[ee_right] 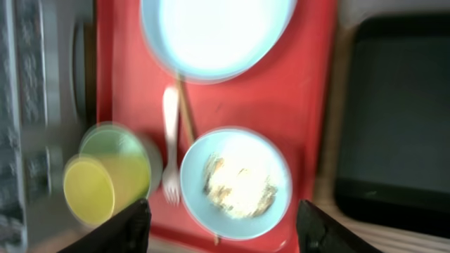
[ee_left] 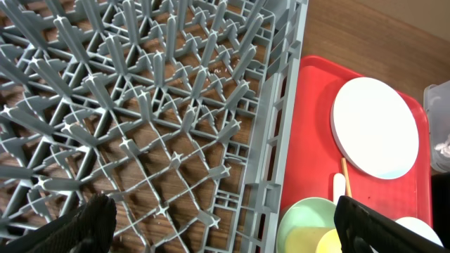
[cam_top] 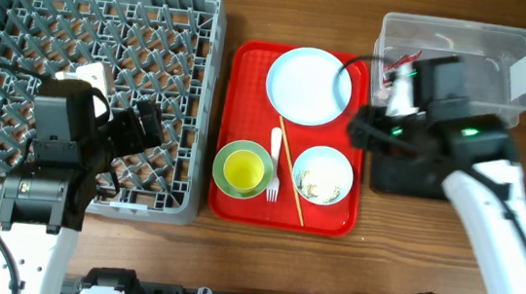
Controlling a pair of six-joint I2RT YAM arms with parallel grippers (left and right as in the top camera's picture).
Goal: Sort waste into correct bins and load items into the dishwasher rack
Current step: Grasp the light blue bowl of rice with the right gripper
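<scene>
The grey dishwasher rack (cam_top: 96,12) fills the left. My left gripper (cam_top: 143,127) hangs open and empty over its front right part (ee_left: 225,232). On the red serving tray (cam_top: 252,68) lie a white plate (cam_top: 309,85), a pale blue bowl (cam_top: 341,168) holding rice-like crumbs (cam_top: 310,183), a pale green bowl (cam_top: 228,153) with the yellow cup (cam_top: 246,172) inside, a white fork (cam_top: 273,173) and a wooden stick (cam_top: 290,169). My right gripper (cam_top: 368,127) is open and empty at the tray's right edge, with the blue bowl (ee_right: 235,211) between its fingers (ee_right: 225,228) in the right wrist view.
The clear tub (cam_top: 489,44) stands at the back right, with something small and red (cam_top: 404,59) at its left end. The black tray (cam_top: 407,177) lies in front of it, partly under my right arm. The red tray sits close against the rack's right wall (ee_left: 278,140).
</scene>
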